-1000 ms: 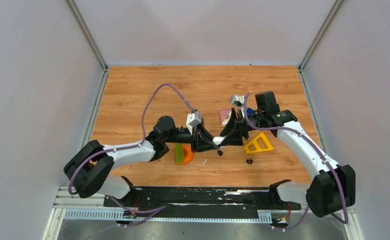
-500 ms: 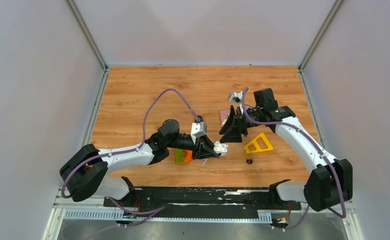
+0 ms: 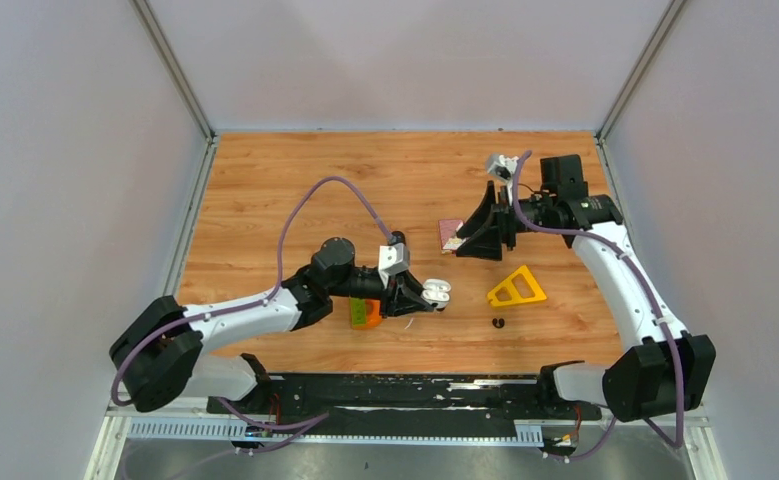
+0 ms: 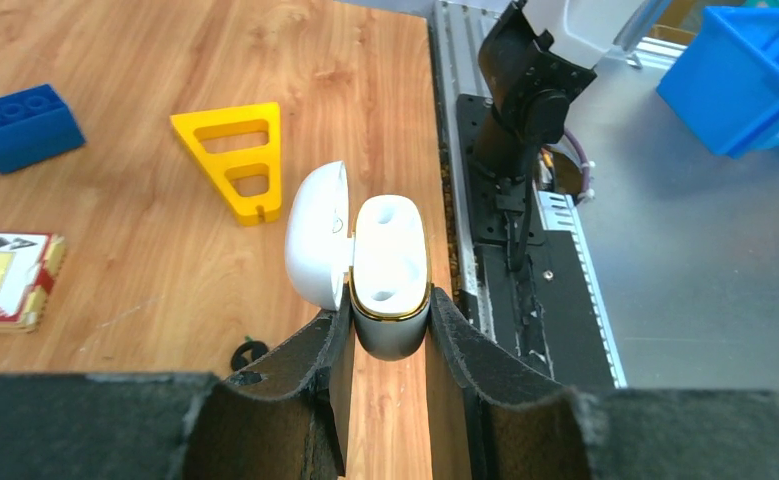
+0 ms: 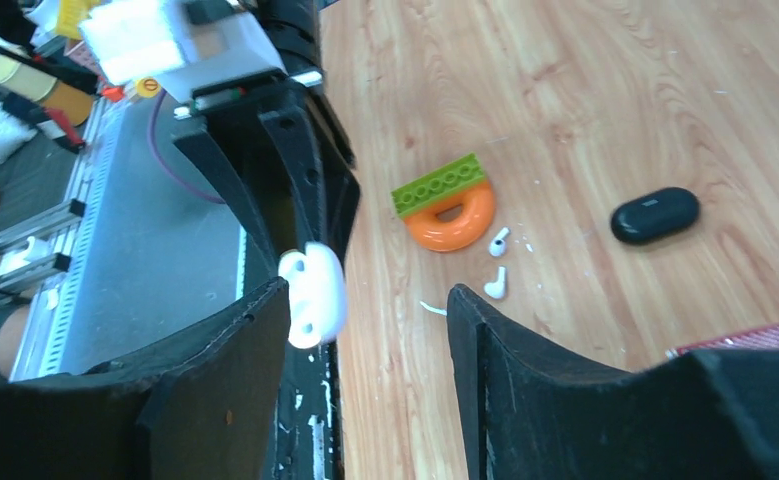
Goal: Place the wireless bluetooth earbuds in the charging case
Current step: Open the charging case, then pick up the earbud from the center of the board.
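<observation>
My left gripper (image 4: 390, 312) is shut on a white charging case (image 4: 389, 268) with a gold rim. Its lid is open and both sockets are empty; I hold it above the table. The case also shows in the top view (image 3: 436, 292) and the right wrist view (image 5: 313, 294). Two white stemmed earbuds (image 5: 498, 241) (image 5: 495, 284) lie on the wood beside an orange ring. One black earbud (image 3: 498, 322) lies near the front, also in the left wrist view (image 4: 249, 353). My right gripper (image 3: 472, 238) is open and empty, raised behind the case.
An orange ring with a green brick (image 5: 450, 205) lies by my left gripper. A black oval case (image 5: 654, 214) lies further back. A yellow triangle (image 3: 516, 288), a blue brick (image 4: 20, 125) and a red card box (image 4: 10, 280) are nearby. A thin white sliver (image 5: 431, 308) lies close to the earbuds.
My right gripper has drawn back from the white case toward the far right and risen. My left gripper keeps the open case and has barely moved.
</observation>
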`<state>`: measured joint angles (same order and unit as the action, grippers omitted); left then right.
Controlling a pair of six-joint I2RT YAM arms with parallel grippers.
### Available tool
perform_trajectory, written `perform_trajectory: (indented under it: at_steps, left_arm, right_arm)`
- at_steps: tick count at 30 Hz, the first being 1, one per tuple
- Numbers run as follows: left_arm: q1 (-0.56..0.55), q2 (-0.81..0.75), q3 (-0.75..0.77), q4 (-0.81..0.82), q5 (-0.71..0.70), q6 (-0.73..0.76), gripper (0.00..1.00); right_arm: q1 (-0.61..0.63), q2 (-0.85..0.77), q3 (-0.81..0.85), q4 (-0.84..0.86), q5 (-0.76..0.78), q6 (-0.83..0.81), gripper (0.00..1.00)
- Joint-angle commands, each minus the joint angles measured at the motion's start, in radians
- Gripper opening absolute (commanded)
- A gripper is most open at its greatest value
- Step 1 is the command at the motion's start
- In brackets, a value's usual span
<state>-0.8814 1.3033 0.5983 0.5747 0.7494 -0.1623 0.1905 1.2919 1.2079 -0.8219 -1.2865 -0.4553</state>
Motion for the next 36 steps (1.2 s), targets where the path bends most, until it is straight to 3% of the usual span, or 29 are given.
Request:
perform_trajectory:
  at_steps: [1,6,9,15,19,27,36]
  left_arm:
    - [0.006,-0.119,0.037,-0.107,-0.077,0.110,0.00]
    - [0.046,-0.247,0.029,-0.212,-0.178,0.153,0.00]
    - [0.073,-0.309,0.028,-0.212,-0.207,0.106,0.00]
    - [0.157,-0.434,-0.071,-0.104,-0.233,-0.009,0.00]
    - [0.188,-0.498,-0.110,-0.098,-0.307,0.000,0.00]
    - [0.255,-0.490,-0.120,-0.013,-0.302,-0.088,0.00]
    - [0.286,-0.510,-0.147,0.064,-0.327,-0.160,0.00]
  right_arm:
    - [-0.046,-0.026,0.008,-0.024,-0.008,-0.058,0.57]
    - [-0.047,-0.011,-0.079,0.140,0.202,0.070,0.47]
    - [-0.035,0.003,-0.125,0.206,0.295,0.101,0.43]
    - [0.141,0.048,-0.169,0.223,0.438,-0.064,0.42]
    - [0.203,0.124,-0.193,0.310,0.419,-0.127,0.40]
    - [0.347,0.339,-0.120,0.280,0.541,-0.360,0.36]
    - [0.455,0.468,-0.059,0.302,0.666,-0.428,0.40]
